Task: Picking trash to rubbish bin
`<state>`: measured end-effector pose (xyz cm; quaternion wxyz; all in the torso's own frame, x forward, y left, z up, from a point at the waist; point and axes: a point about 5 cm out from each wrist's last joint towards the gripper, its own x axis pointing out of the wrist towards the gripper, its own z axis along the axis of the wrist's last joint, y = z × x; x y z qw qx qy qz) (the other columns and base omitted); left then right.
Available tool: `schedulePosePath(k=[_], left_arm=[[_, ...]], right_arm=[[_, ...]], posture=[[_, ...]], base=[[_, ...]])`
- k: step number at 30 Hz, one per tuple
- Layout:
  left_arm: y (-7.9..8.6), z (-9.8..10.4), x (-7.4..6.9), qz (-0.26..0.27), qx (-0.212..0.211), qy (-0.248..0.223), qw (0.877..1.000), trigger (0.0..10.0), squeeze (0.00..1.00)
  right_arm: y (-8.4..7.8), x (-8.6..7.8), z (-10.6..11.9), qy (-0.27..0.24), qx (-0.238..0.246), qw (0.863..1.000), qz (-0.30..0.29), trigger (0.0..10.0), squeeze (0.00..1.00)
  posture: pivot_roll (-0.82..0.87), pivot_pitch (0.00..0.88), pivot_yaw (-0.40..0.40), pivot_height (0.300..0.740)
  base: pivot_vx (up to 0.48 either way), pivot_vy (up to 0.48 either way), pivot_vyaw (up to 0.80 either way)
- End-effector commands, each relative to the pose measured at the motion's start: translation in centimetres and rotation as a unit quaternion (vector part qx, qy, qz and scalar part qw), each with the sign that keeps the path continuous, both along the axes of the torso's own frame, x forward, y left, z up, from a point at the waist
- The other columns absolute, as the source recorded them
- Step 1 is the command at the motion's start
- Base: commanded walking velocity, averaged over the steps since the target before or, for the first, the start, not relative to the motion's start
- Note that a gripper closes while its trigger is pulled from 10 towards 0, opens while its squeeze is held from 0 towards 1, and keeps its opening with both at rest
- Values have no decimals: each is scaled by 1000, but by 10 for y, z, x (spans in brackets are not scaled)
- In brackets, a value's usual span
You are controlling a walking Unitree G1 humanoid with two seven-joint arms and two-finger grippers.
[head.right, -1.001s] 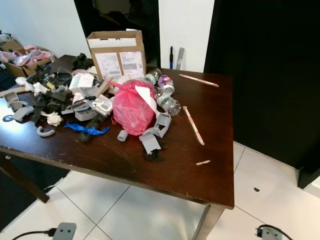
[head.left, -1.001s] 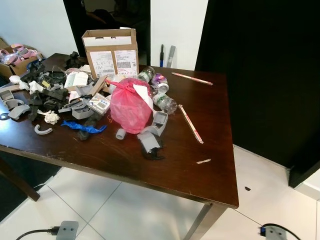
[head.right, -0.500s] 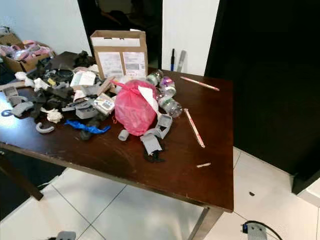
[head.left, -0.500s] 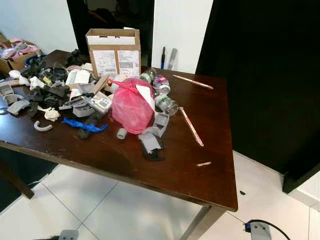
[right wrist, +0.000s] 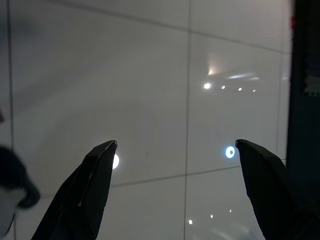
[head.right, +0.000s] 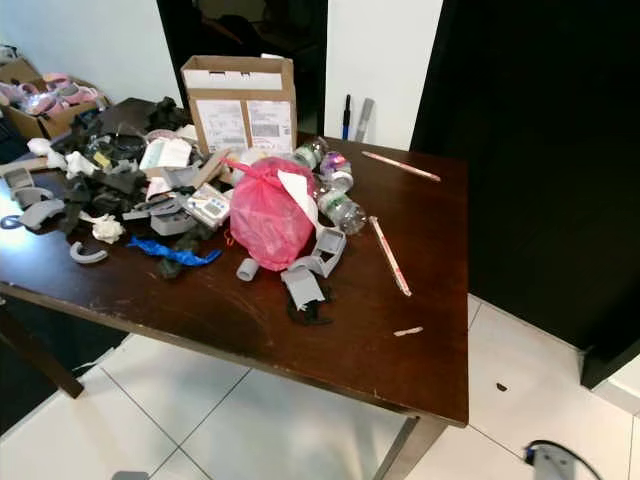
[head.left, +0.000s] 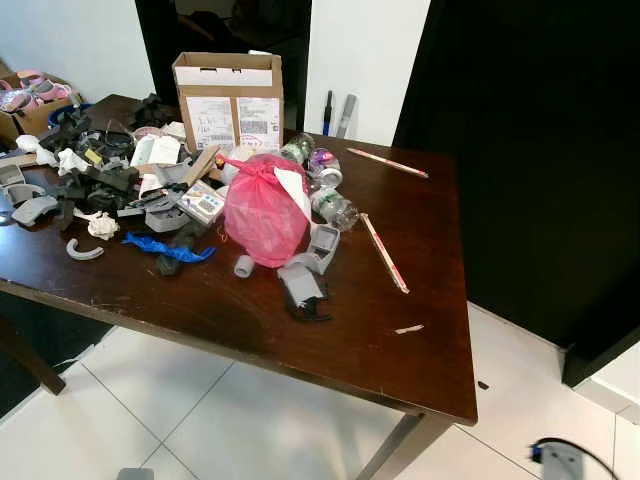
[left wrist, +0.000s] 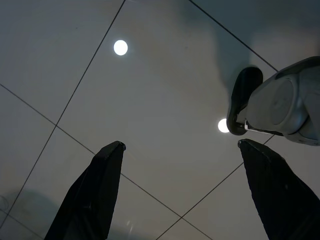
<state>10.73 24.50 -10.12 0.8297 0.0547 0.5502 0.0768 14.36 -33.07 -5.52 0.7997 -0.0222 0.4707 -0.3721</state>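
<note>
Left eye view showed the pink bag [head.left: 262, 208] mid-table [head.left: 400, 350]; my left gripper [left wrist: 181, 150] and right gripper [right wrist: 175, 147] hung wide apart over floor tiles [left wrist: 150, 100].

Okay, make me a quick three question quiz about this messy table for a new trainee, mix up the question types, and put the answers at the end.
1. True or false: the pink plastic bag is tied shut at the top and sits on the dark wooden table.
2. Multiple choice: where does the cardboard box stand? A) at the table's far edge, behind the clutter; B) on the floor; C) at the near right corner.
3. Fill in: both the left gripper and the right gripper hang over the tiled ____, fingers apart.

Key: 1 true; 2 A; 3 floor.
</note>
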Motion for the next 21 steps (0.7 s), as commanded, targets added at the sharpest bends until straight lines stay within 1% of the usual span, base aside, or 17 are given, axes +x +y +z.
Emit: schedulePosePath(k=[1, 2, 3, 5, 8, 10, 11, 12, 13, 14, 15, 16, 17, 18, 19, 21], left_arm=[[-4, -3, -6, 2, -6, 8, 1000, 10000, 0], [-4, -3, -5, 1, -7, 7, 1000, 10000, 0], [-4, -2, -5, 1, -7, 7, 1000, 10000, 0], [-5, -2, -4, 3, -9, 5, 1000, 10000, 0], [-5, -2, -4, 5, -10, 3, 1000, 10000, 0], [-6, -2, -3, 5, -11, 2, 1000, 10000, 0], [-6, -2, -3, 5, -11, 2, 1000, 10000, 0], [-6, -2, -3, 5, -11, 2, 1000, 10000, 0], [-7, -2, -2, 4, -12, 1, 1000, 10000, 0], [-7, -2, -1, 4, -13, 0, 1000, 10000, 0], [-7, -2, -1, 4, -13, 0, 1000, 10000, 0], [-8, -2, -1, 5, -14, -1, 1000, 10000, 0], [-8, -2, -1, 6, -14, -2, 1000, 10000, 0], [-8, -2, -1, 6, -14, -2, 1000, 10000, 0], [-8, -2, -1, 8, -14, -3, 1000, 10000, 0], [-8, -2, -1, 11, -15, -3, 1000, 10000, 0]], right_arm=[[-2, -1, 1, -8, -2, 1000, -20, 10000, 0], [-13, 8, 11, -40, -14, 998, -37, 10000, 0], [-21, 14, 19, -64, -23, 997, -49, 10000, 0], [-33, 45, 45, -152, -31, 987, -44, 10000, 0], [-34, 87, 77, -261, -25, 965, -14, 10000, 0], [-33, 113, 102, -335, -20, 942, 11, 10000, 0], [-30, 130, 119, -383, -8, 923, 30, 10000, 0], [-30, 130, 119, -383, -8, 923, 30, 10000, 0], [-23, 147, 136, -436, 15, 898, 63, 10000, 0], [-14, 161, 150, -475, 35, 874, 98, 10000, 0], [-14, 161, 150, -475, 35, 874, 98, 10000, 0], [-4, 174, 163, -512, 61, 845, 139, 10000, 0], [13, 190, 180, -556, 104, 800, 200, 10000, 0], [13, 190, 180, -556, 104, 800, 200, 10000, 0], [27, 199, 193, -586, 136, 758, 253, 10000, 0], [51, 210, 212, -623, 186, 681, 337, 10000, 0]], posture=[[164, 71, -47, 740], [162, 73, -46, 740], [161, 74, -46, 740], [156, 75, -46, 740], [152, 76, -44, 740], [151, 76, -44, 740], [151, 76, -44, 740], [151, 76, -44, 740], [151, 76, -44, 740], [156, 77, -47, 740], [156, 77, -47, 740], [156, 77, -47, 740], [162, 76, -51, 740], [162, 76, -51, 740], [165, 77, -55, 740], [167, 77, -56, 740]], base=[[0, 0, 0], [0, 0, 0], [0, 0, 0], [0, 0, 0], [0, 0, 0], [0, 0, 0], [0, 0, 0], [0, 0, 0], [0, 0, 0], [0, 0, 0], [0, 0, 0], [0, 0, 0], [0, 0, 0], [0, 0, 0], [0, 0, 0], [0, 0, 0]])
